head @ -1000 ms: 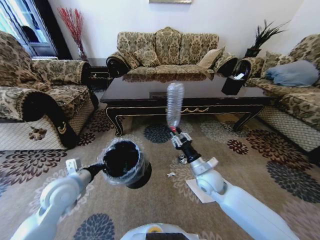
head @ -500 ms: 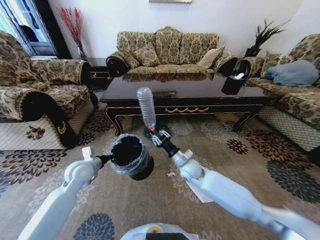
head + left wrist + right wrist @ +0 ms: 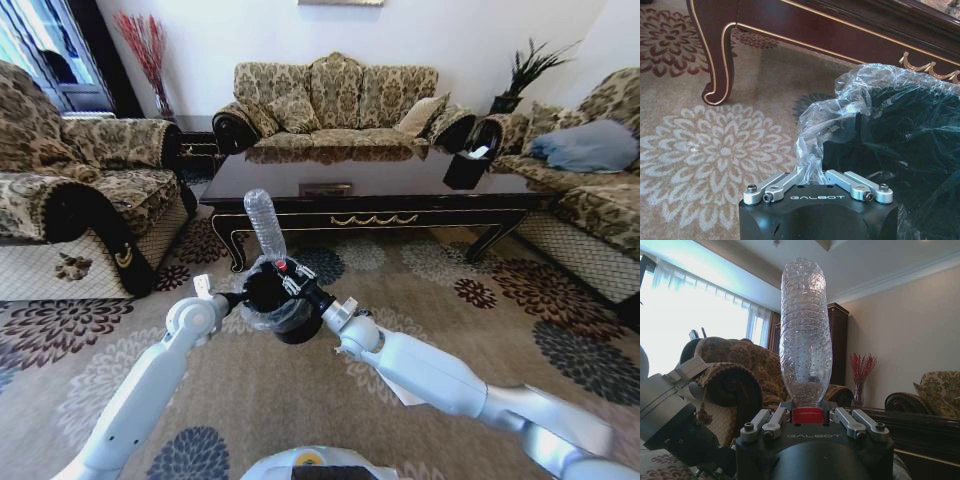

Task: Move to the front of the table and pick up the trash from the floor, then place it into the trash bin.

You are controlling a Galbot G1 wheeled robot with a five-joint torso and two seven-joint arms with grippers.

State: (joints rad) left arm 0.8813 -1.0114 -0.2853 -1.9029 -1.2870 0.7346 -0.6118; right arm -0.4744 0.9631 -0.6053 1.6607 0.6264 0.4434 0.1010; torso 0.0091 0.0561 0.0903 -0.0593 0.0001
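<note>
Bottle over bin now! The right gripper, clamped on the red cap end of a clear plastic bottle, has swung across from mid-carpet and sits right above the trash bin, which has been moved across to meet it. The left gripper is pinched on the bin's plastic liner at the rim. Bottle's upside down, body up, not released yet. A white paper sheet lies on the floor before the table.
</note>
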